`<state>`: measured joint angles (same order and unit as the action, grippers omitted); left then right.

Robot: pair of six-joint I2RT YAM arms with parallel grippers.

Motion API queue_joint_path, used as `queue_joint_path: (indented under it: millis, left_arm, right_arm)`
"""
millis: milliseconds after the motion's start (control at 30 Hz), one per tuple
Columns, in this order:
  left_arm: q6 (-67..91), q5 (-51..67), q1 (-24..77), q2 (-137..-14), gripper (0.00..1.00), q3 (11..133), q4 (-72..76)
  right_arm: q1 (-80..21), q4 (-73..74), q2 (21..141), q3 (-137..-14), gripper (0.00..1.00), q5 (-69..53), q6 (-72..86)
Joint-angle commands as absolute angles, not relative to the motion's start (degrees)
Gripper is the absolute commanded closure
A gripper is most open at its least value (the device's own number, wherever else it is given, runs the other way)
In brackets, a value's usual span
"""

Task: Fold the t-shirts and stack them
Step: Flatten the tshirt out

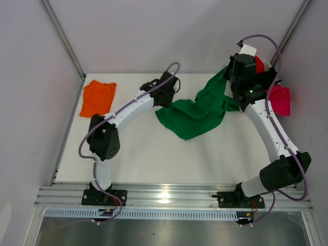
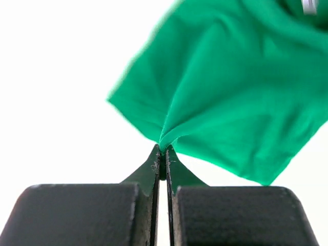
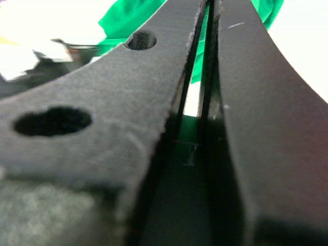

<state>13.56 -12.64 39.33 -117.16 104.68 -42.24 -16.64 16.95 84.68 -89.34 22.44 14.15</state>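
Observation:
The bright green t-shirt (image 1: 197, 114) hangs stretched between both grippers above the table's far middle, its lower part sagging onto the table. My left gripper (image 1: 165, 104) is shut on its left edge; in the left wrist view the gripper (image 2: 163, 152) pinches a bunched fold of the green cloth (image 2: 230, 87). My right gripper (image 1: 230, 87) holds the shirt's right end, raised higher. In the right wrist view the gripper (image 3: 206, 15) is shut with green cloth (image 3: 128, 18) showing between and beyond the fingers. The orange t-shirt (image 1: 97, 97) lies folded at the far left.
A magenta t-shirt (image 1: 281, 100) lies bunched at the far right, next to the right arm. A red t-shirt (image 1: 260, 64) shows behind the right wrist. White walls close the table (image 1: 154, 159) on three sides.

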Motion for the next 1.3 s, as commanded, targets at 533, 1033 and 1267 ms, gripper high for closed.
queue_joint_path:
  millis: [533,1033,1267]
  left_arm:
    - [11.8,-28.5,29.3,-91.2,0.99,113.6,-52.1]
    - [16.8,-24.3,32.1,-69.3,0.99,115.2,-59.9]
    - [17.4,-22.3,32.7,-60.1,0.99,115.0,-61.2]
  right_arm:
    - [-12.1,14.7,69.5,-86.9,1.00,24.1,17.6]
    - [-19.0,20.7,51.5,-89.6,1.00,29.5,16.3]
    - [-19.2,23.6,46.8,-93.3,1.00,29.3,15.4]
